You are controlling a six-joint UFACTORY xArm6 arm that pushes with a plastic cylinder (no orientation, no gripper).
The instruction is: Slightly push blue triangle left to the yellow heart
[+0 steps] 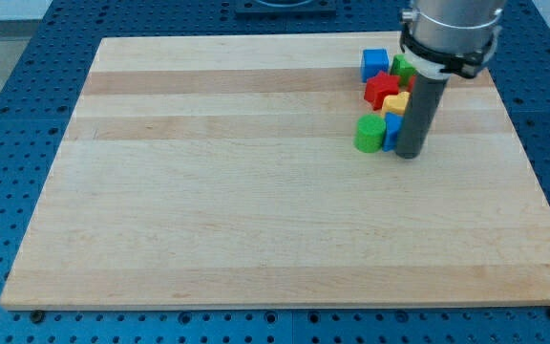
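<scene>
My tip (pixel 410 154) rests on the board at the view's upper right, touching the right side of a block cluster. A sliver of the blue triangle (pixel 391 132) shows just left of the rod, mostly hidden by it. The yellow heart (pixel 397 102) lies just above the blue triangle, partly hidden by the rod. A green cylinder (pixel 370 133) stands to the left of the blue triangle, touching it.
A red star-shaped block (pixel 382 89) sits above the yellow heart. A blue cube (pixel 375 64) and a green block (pixel 404 67) lie at the top of the cluster. The wooden board (pixel 256 191) lies on a blue perforated table.
</scene>
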